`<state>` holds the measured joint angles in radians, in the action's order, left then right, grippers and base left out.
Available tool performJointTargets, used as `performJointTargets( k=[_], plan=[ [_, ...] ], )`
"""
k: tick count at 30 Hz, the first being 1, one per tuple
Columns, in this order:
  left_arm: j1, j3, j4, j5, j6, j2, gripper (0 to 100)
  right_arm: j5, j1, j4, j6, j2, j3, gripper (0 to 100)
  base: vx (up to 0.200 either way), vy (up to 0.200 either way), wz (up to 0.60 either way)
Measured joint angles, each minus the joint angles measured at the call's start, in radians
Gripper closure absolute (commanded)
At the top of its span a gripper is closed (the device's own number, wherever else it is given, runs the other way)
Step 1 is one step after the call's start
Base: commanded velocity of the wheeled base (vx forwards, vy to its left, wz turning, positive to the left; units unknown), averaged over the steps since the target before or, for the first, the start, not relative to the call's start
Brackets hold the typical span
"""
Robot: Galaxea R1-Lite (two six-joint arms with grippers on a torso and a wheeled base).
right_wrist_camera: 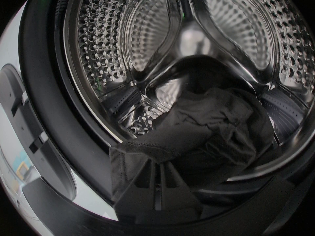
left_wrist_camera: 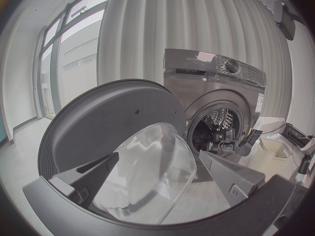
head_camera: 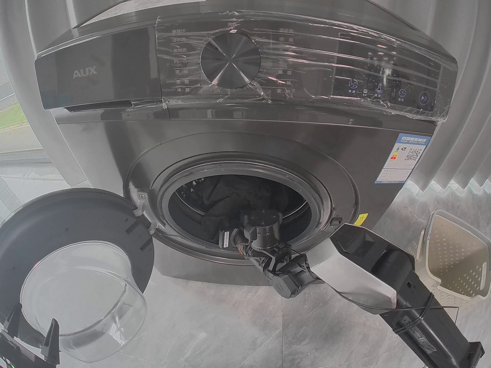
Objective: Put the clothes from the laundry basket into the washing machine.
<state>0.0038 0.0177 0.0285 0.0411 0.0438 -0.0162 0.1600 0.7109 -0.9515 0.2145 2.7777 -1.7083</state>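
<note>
grey door (head_camera: 76, 241) left, cream basket (head_camera: 455, 261) right

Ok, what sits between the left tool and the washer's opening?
The open door, its glass bulge nearest the left tool; the head view shows it.

The floor (head_camera: 215, 323) is looking pale, grey and shiny, with thin lines running between its tiles. The washing machine (head_camera: 102, 144) is standing on it, with its round door (head_camera: 66, 221) hanging open on the left. The laundry basket (head_camera: 450, 261) is sitting on the floor near the machine's right side.
</note>
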Motion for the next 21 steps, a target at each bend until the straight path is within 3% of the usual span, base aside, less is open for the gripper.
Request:
performJointTargets(
  k=[11,21],
  plan=[
    [0.000,0.000,0.000,0.000,0.000,0.000,0,-0.033,-0.020,0.196,0.000,0.015,-0.253,100,0.000,0.000,0.00],
    [-0.001,0.000,0.000,0.000,0.000,0.000,0,-0.036,-0.027,0.173,0.002,0.064,-0.290,100,0.000,0.000,0.00]
  ],
)
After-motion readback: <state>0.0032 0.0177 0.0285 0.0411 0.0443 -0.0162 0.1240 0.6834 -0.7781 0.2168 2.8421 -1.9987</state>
